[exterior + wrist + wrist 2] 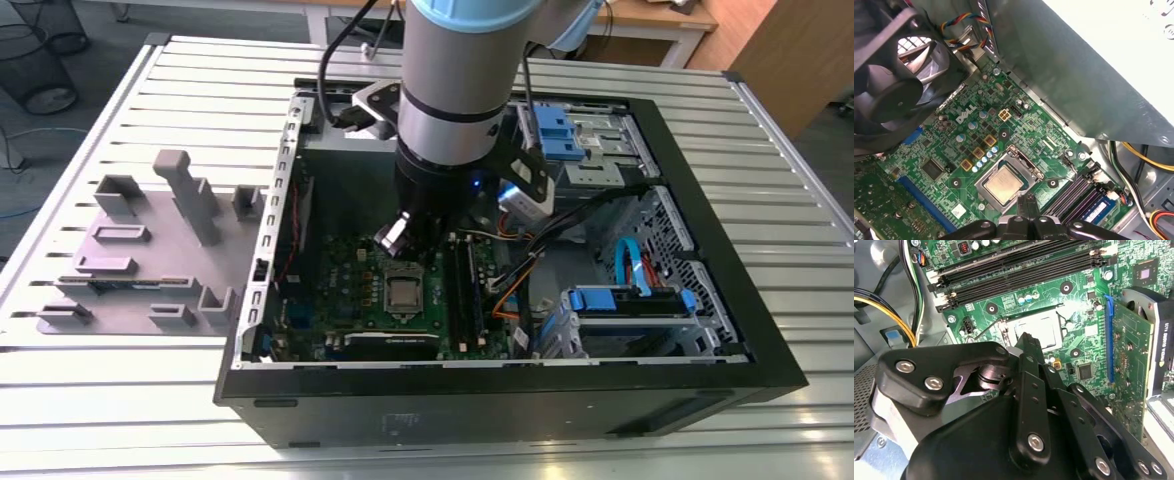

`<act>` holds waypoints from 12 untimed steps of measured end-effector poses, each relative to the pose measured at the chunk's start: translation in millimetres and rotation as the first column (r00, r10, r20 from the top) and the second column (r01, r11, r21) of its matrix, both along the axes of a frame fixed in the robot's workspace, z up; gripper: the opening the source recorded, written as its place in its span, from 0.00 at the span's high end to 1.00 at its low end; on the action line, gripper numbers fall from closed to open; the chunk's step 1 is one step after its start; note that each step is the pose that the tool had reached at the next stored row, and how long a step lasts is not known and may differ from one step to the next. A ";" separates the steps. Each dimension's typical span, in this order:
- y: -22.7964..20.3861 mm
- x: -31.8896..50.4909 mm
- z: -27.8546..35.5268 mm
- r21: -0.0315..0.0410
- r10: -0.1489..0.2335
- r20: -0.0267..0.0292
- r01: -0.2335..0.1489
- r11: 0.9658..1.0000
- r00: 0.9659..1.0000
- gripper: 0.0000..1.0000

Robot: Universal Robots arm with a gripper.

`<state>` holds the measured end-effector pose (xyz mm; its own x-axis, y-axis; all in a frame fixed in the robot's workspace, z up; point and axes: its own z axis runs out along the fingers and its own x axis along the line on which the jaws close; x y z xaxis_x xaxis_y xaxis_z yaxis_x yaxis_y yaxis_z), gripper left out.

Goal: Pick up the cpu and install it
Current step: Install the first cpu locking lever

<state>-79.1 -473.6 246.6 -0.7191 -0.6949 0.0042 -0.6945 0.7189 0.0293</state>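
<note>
Inside open case, hand [407, 268] hovers above seated cpu [1002, 183]

The cpu [1002, 183] has a shiny silver-grey top with a pale rim, sitting on the green motherboard [979, 145] speckled with small silver, gold and blue parts. The claw [1026, 347] is matte black with silver screw heads. The computer case [507, 405] is black, with bright blue drive brackets [554, 135] inside. The fixture blocks [147, 250] are matte grey. The table [134, 400] is pale, in ribbed silver-white slats. Yellow and black cables [884, 305] run beside the board.
</note>
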 end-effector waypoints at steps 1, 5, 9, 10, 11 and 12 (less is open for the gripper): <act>0.0 0.0 1.2 0.000 0.000 0.000 0.000 1.000 1.000 0.90; 0.0 0.0 7.3 0.000 0.000 0.000 0.000 1.000 1.000 0.90; 0.0 0.0 12.4 0.000 0.000 0.001 0.000 1.000 1.000 0.90; 0.0 0.0 13.5 0.000 0.000 0.001 0.000 1.000 1.000 0.90; 0.0 0.0 14.3 0.000 0.000 0.001 0.000 1.000 1.000 0.90; 0.0 0.0 14.3 0.000 0.000 0.001 0.000 1.000 1.000 0.90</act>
